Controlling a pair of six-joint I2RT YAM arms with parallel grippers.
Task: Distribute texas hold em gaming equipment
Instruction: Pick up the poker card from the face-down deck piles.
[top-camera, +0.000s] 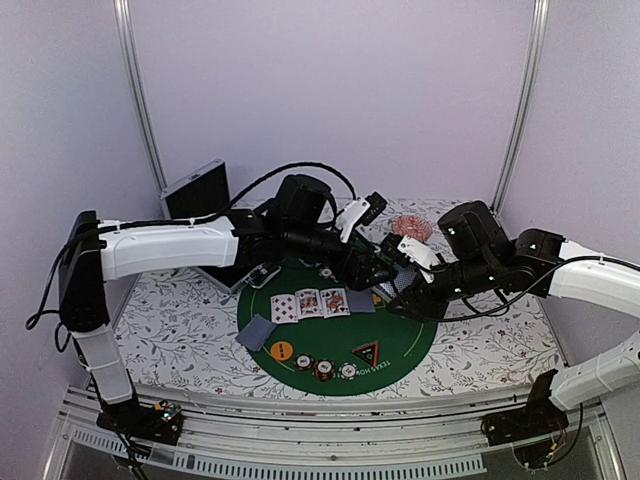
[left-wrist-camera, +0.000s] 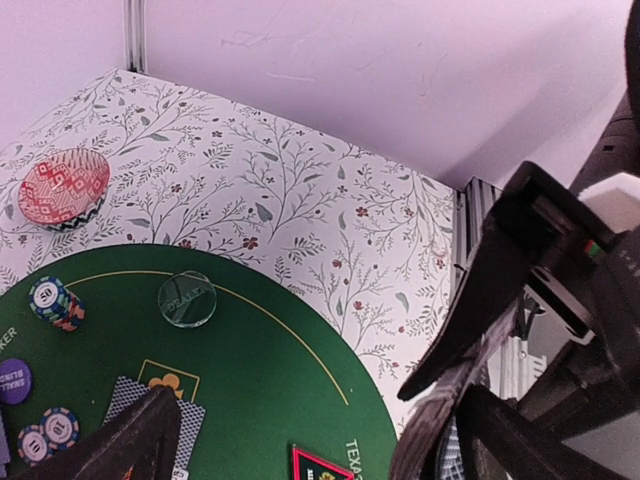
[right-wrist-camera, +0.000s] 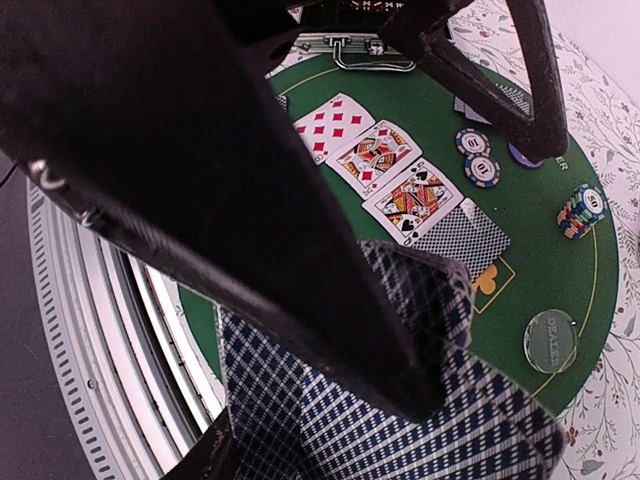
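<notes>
On the round green mat (top-camera: 330, 345) three face-up cards (top-camera: 310, 303) lie in a row, with a face-down card (right-wrist-camera: 462, 238) beside them. My right gripper (right-wrist-camera: 330, 405) is shut on a deck of blue-checked playing cards (right-wrist-camera: 400, 430), held above the mat's right part (top-camera: 400, 288). My left gripper (top-camera: 372, 268) hangs open just left of the deck, nothing between its fingers (left-wrist-camera: 140, 440). Striped chips (top-camera: 325, 370), an orange disc (top-camera: 281, 351) and a dark triangular marker (top-camera: 367, 352) sit near the front. A clear dealer disc (left-wrist-camera: 187, 298), a chip stack (left-wrist-camera: 55, 303) and a purple disc (left-wrist-camera: 12, 380) lie further back.
A pink patterned dish (top-camera: 412, 227) rests on the floral tablecloth behind the mat. A silver case (top-camera: 198, 190) stands open at the back left. More face-down cards (top-camera: 257, 332) lie at the mat's left edge. The two arms nearly meet over the mat's back right.
</notes>
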